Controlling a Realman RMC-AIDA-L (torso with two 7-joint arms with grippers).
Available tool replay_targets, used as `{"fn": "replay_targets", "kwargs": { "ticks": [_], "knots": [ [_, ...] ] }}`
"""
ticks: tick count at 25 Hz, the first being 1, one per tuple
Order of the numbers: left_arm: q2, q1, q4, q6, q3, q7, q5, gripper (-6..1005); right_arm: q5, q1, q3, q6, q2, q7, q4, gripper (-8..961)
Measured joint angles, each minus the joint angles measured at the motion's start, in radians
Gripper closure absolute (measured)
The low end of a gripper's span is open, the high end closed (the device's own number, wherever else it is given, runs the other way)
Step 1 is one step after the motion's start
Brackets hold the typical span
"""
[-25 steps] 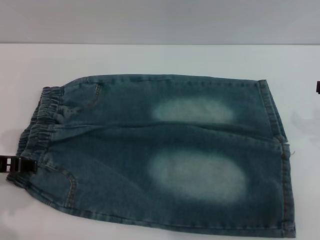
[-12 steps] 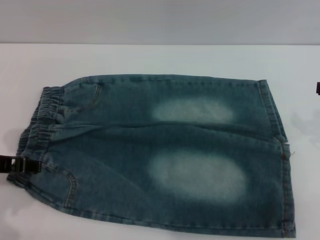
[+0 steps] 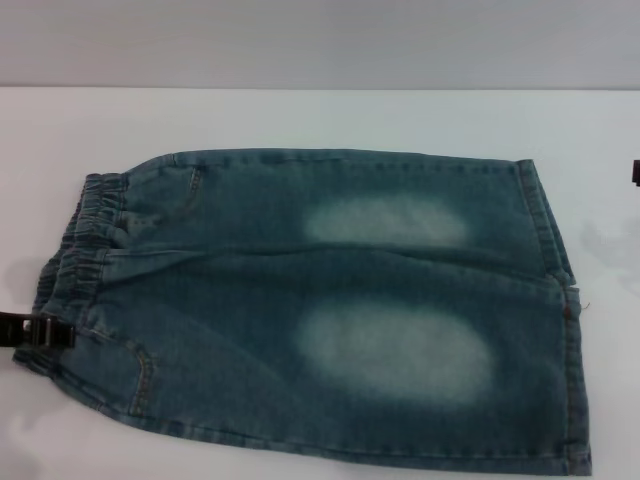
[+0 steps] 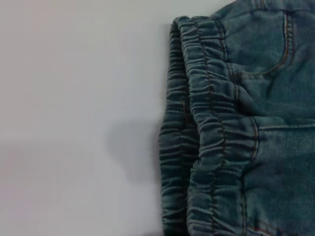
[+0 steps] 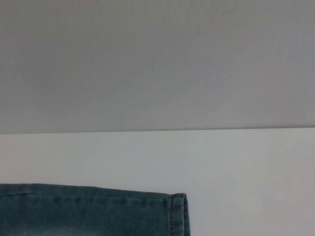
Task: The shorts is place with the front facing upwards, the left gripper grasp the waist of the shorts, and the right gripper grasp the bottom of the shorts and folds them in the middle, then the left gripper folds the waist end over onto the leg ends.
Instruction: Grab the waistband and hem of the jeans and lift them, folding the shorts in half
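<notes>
As laid: one shorts (image 3: 330, 310), two grippers.

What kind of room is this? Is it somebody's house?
Probably a test room, not a home: only the shorts lie on a bare white table before a blank grey wall.

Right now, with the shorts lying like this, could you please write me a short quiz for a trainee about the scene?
1. True or false: the shorts lie spread flat on the white table.
2. Which side of the robot does the gathered waistband point to? A) its left B) its right
3. Fill in: the left tool sits at the near corner of the ____.

Key:
1. True.
2. A. The stitched leg hems face the robot's right, where only a sliver of the right tool shows at the frame's edge.
3. Waistband.
</notes>
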Motion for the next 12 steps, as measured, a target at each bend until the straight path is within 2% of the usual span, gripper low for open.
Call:
{"fn": "replay_targets", "kwargs": {
  "ticks": [12],
  "knots": [
    [0.002,-0.032,0.055,-0.006,0.007,-0.006,0.003,468,-0.006,0.001,0.005,0.008,-0.001,-0.004,0.012,243]
  ]
}}
